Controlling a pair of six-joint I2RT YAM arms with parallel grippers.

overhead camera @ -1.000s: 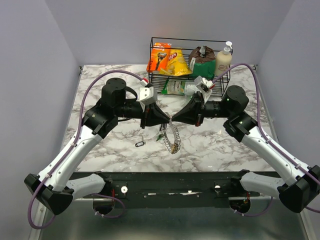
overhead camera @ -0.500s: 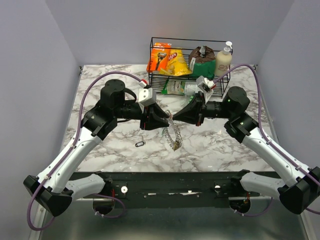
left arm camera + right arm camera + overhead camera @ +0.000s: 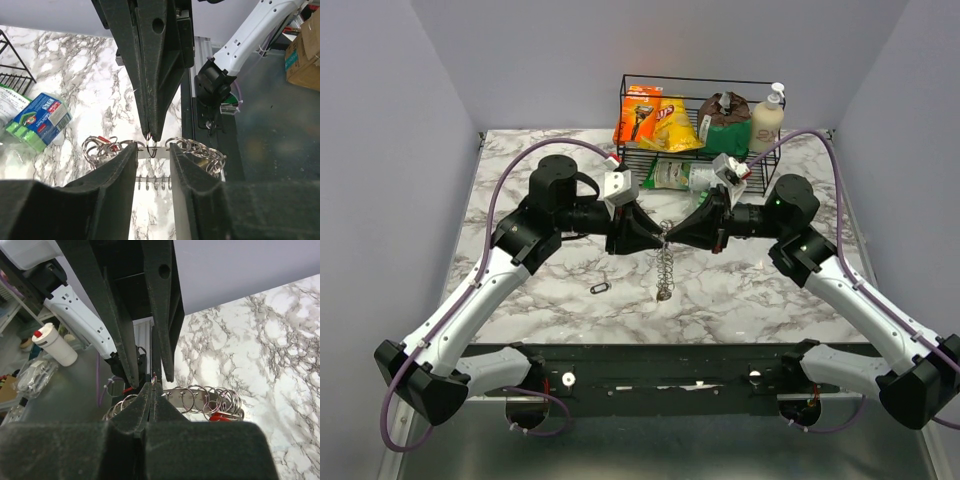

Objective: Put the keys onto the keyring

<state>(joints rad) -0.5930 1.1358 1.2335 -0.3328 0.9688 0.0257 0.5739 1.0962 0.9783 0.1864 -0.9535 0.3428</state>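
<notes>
Top view: left hand [image 3: 655,238] and right hand [image 3: 673,234] meet tip to tip above surface [image 3: 750,290]; keyring [image 3: 664,265] chain dangles below them; small dark key [image 3: 599,288] lies apart on surface.
Left wrist: left hand fingers [image 3: 115,172] parted.
Right wrist: right hand pinched shut on keyring; red tag [image 3: 220,416] beside.

From above, the keyring chain hangs where the left gripper [image 3: 656,239] and right gripper [image 3: 671,236] meet. In both wrist views the near fingers [image 3: 110,180] hide the lower keyring [image 3: 197,148] loops, and the facing gripper is cut by the top edge.
</notes>
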